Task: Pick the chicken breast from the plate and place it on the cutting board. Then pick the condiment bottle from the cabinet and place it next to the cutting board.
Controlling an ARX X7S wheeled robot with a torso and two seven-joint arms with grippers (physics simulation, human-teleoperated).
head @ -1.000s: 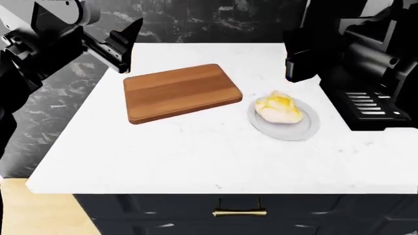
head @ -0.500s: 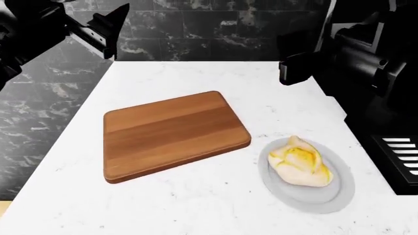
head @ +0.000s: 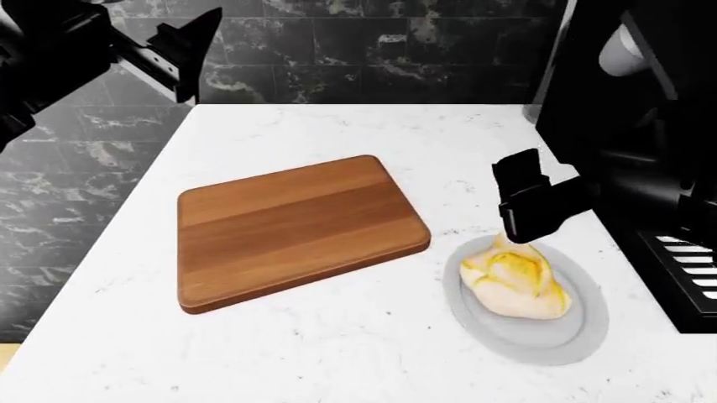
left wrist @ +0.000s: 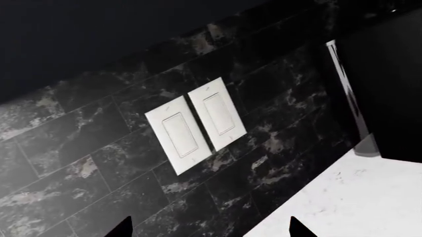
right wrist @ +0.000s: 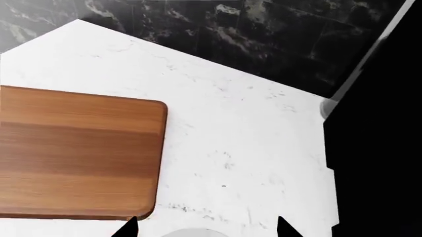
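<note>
Here the right end effector [head: 518, 239] hangs released just above the chicken breast [head: 515, 281] on the plate [head: 583, 332]; the left end effector's [head: 180, 59] state is unclear.

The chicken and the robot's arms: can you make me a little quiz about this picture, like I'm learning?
1. True or false: the chicken breast lies on the cutting board.
2. Which gripper hangs just above the chicken? A left gripper, B right gripper.
3. Fill in: the chicken sits on a round grey-white ____.

Key: 1 false, it is on the plate, and the board is bare. 2 B. 3 plate.
</note>
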